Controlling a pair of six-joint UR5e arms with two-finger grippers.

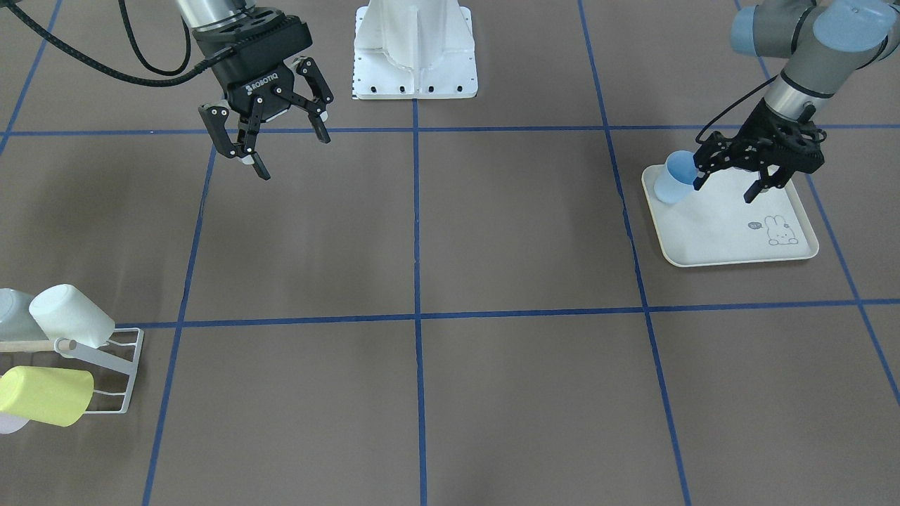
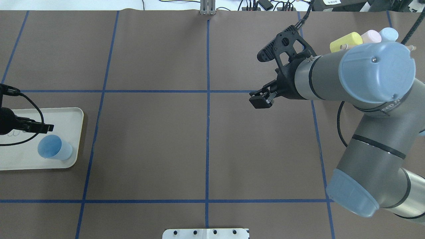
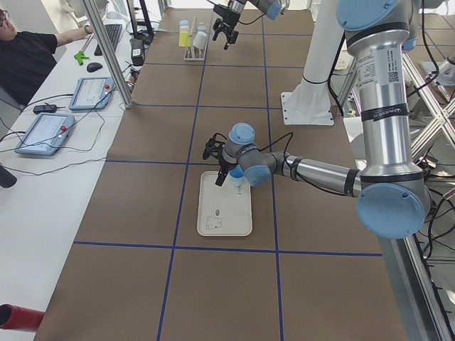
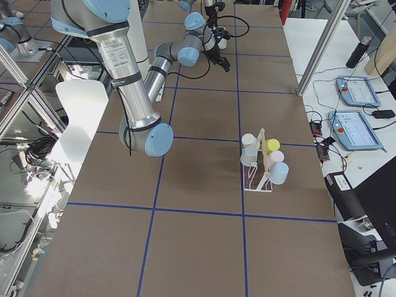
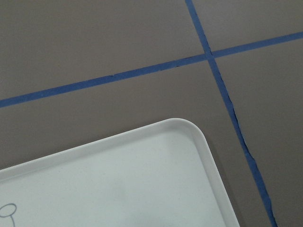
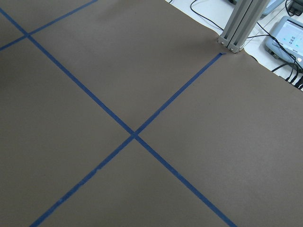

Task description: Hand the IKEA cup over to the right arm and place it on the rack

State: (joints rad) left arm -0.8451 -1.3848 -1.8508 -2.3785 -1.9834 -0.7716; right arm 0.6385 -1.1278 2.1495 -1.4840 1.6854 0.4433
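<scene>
The IKEA cup (image 1: 673,180) is light blue and stands upright, mouth up, on a corner of the cream rabbit-print tray (image 1: 731,235). My left gripper (image 1: 728,185) hangs open over the tray right beside the cup, one finger close against its side, nothing between the fingers. From overhead the cup (image 2: 53,148) sits just nearer than that finger. My right gripper (image 1: 287,149) hovers open and empty above the table, far from the cup. The white wire rack (image 1: 116,367) with its wooden rod holds a white, a yellow and other cups at the table's right end. The wrist views show neither the cup nor any fingers.
The robot's white base plate (image 1: 415,70) sits at the middle of its table edge. Blue tape lines grid the brown table. The right arm's wrist (image 2: 375,73) hides most of the rack from overhead. A person sits at a side desk (image 3: 28,57) with control tablets.
</scene>
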